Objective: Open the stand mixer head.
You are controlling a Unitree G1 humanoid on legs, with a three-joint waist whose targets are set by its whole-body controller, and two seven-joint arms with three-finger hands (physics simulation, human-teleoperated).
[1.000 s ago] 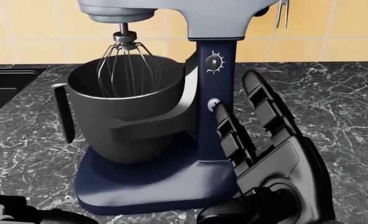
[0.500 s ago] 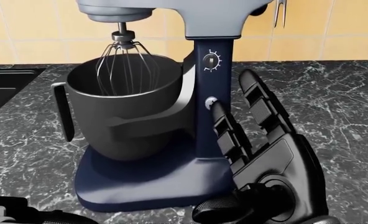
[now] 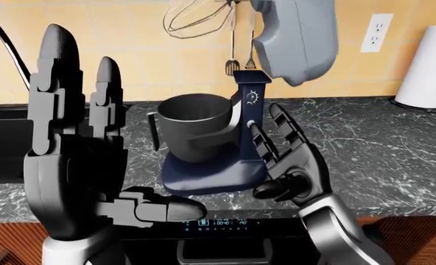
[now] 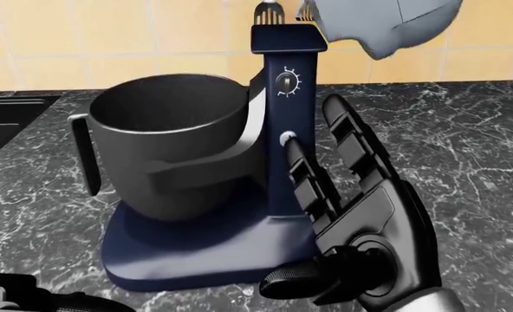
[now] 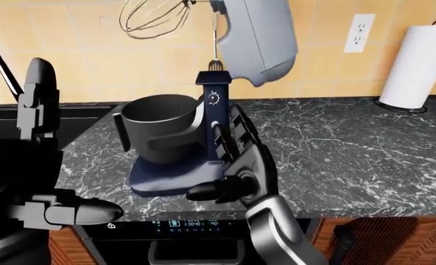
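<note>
The stand mixer (image 3: 225, 149) stands on the dark marbled counter (image 3: 380, 149), near the middle of the left-eye view, with its grey head (image 3: 295, 38) tilted up and clear of the navy column (image 4: 287, 123), hanging at about one o'clock from the column top. The wire whisk (image 3: 196, 19) points out from the head toward about eight o'clock, well above the grey bowl (image 4: 174, 149), which sits in its cradle on the navy base at nine o'clock from the column. The right hand (image 4: 361, 221) is spread wide and grips nothing; its fingers (image 4: 304, 179) lie against the column's right face beside the small round button, below the speed dial (image 4: 285, 81). The left hand (image 3: 74, 160) is raised at eight o'clock of the mixer, fingers straight up, thumb out, empty. A paper towel roll (image 3: 431, 69) stands at two o'clock, by a wall outlet (image 3: 376, 33).
</note>
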